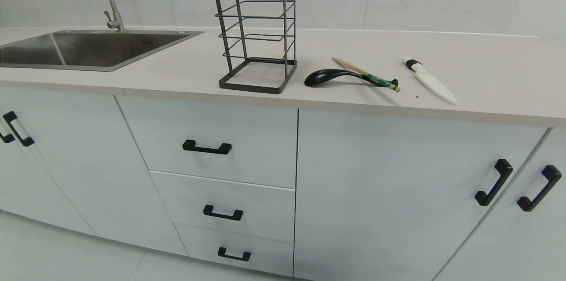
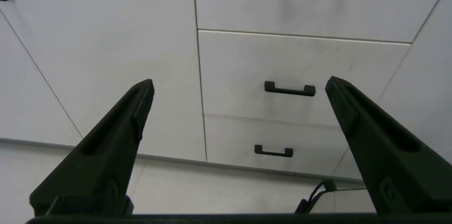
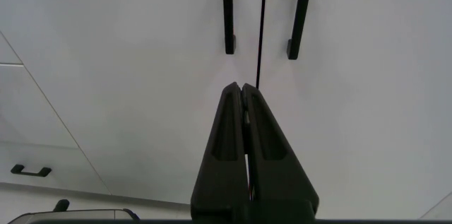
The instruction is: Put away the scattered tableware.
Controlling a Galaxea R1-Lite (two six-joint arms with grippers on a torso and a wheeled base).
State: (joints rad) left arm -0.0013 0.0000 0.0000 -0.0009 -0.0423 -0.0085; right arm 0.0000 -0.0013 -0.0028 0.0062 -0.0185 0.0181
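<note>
Left tool (image 2: 240, 86) spread wide, right tool (image 3: 243, 91) pressed together, both empty and low, facing cabinet fronts (image 3: 106, 40). Nothing picked yet, so this looks like the approach step. Spoon (image 1: 327, 76), chopsticks (image 1: 365, 74) and knife (image 1: 431, 81) lie on surface (image 1: 353, 46) at 1–2 o'clock in head view; wire rack (image 1: 256, 28) at 12, sink (image 1: 88, 44) at 10. Next, probably: raise right arm, open it, take knife first since it lies apart. Chopsticks cross spoon handle, so lift them before spoon.
</note>
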